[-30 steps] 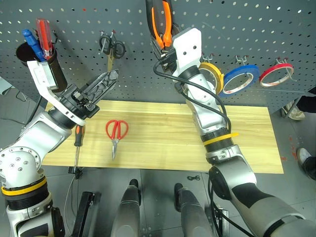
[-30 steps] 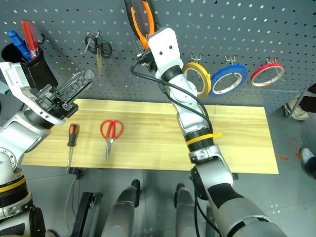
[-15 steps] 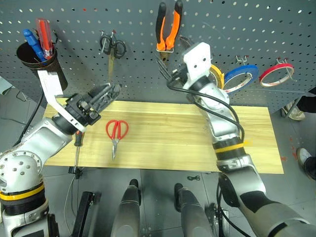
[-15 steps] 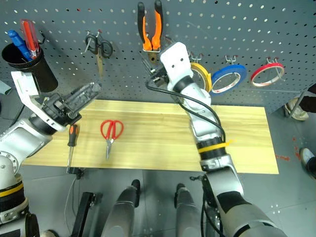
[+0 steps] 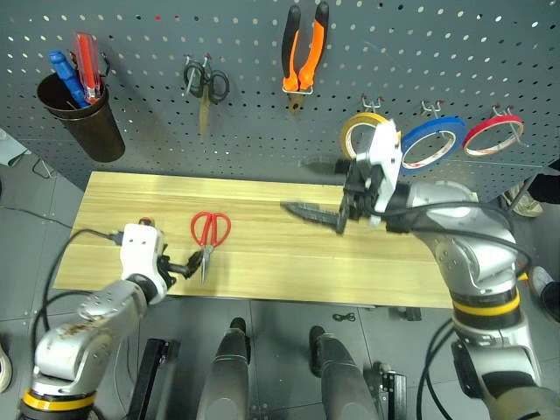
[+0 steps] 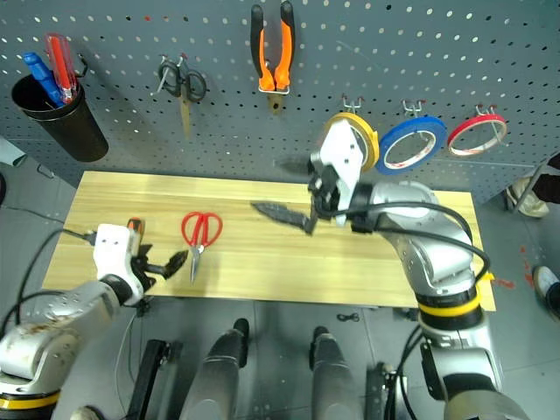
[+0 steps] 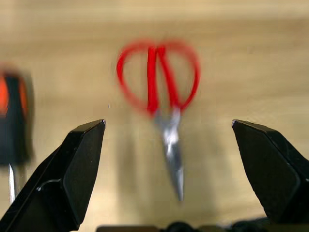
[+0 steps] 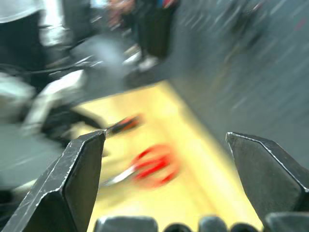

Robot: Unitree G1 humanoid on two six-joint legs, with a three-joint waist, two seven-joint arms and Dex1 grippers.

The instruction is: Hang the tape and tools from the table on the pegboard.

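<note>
Both hands open and empty; no readable labels.
Left hand faces scissors lower left on tabletop; right hand centre; pliers, tape on pegboard.

The bench was pale yellowish wood planks with a smooth, faintly satin finish. Behind it the pegboard looked like matt dark grey perforated metal. The scissors had glossy red plastic handles and bare metal blades (dull silver). The pliers wore orange-and-black grips, seemingly rubbery. The blue tape looked smooth.
</note>
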